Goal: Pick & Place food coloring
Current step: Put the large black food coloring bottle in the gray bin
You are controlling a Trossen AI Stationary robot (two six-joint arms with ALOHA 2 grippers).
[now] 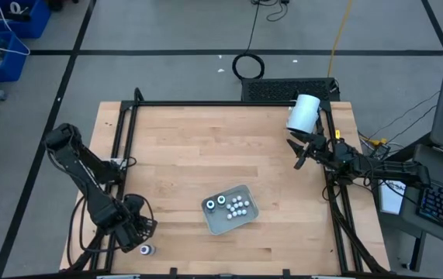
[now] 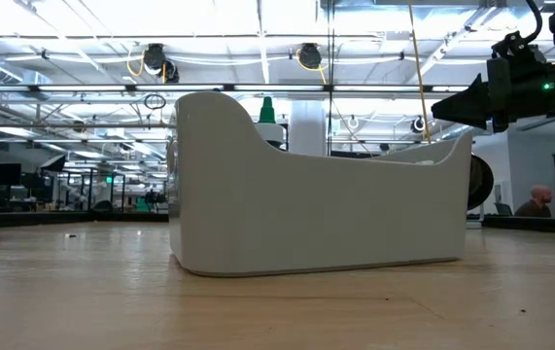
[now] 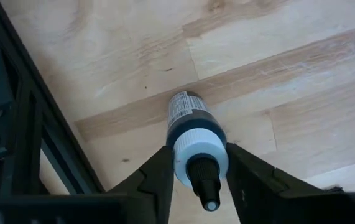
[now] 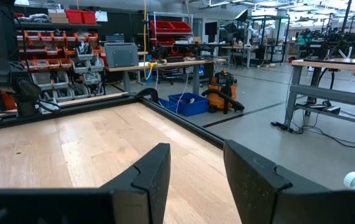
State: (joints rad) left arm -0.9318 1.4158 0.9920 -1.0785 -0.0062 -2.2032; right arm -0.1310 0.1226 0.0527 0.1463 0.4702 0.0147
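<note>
We are at the pick: our left tool [image 3: 196, 180] is clenched around the pale cap of a dark food coloring bottle [image 3: 193, 134] at the worktop's [image 1: 174, 155] near-left corner. Next it must lift toward the tray [image 1: 248, 219]. Our right tool [image 4: 196, 180] waits released, far right.

Counter [image 1: 205, 147]: pale wood planks, visible grain, satin finish. Frame [image 1: 205, 103] round it: matt black metal. Tray [image 1: 248, 211]: smooth plastic, looks milky and slightly glossy in low view. Bottle [image 3: 193, 134] in left claw [image 3: 197, 171]: glossy dark plastic body, printed paper label, matt white cap. Claw fingers [image 3: 155, 180]: matt black plastic.
</note>
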